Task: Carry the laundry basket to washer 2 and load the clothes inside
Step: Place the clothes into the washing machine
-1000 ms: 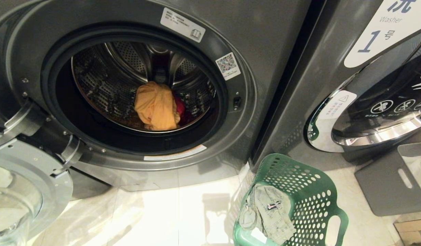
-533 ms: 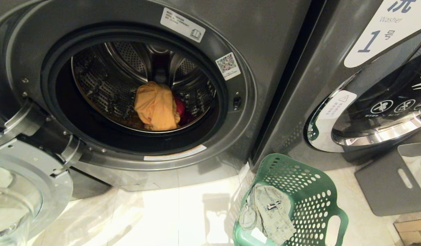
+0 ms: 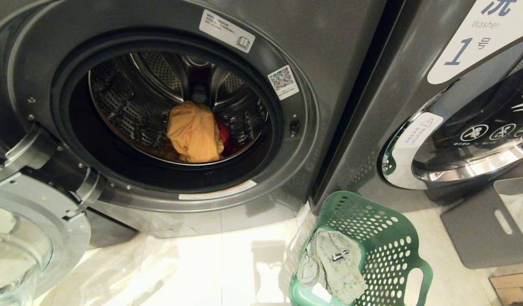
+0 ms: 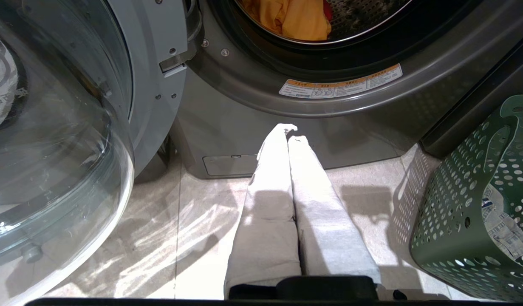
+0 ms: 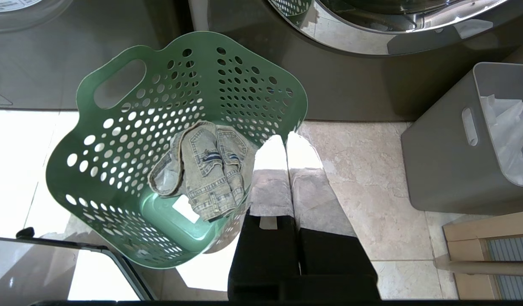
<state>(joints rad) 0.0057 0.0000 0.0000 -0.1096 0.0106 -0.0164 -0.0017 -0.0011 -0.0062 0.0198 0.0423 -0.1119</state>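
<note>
Both grippers, left gripper (image 4: pixel 292 131) and right gripper (image 5: pixel 286 142), hang empty with fingers pressed together. A denim garment (image 5: pixel 204 170) lies in the laundry basket (image 5: pixel 117 144) beside the right fingertips; reach there, then washer 2 (image 3: pixel 329 55).

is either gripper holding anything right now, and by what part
Nothing is held. The left gripper is shut and empty before the washer; the right gripper is shut and empty beside the basket.
</note>
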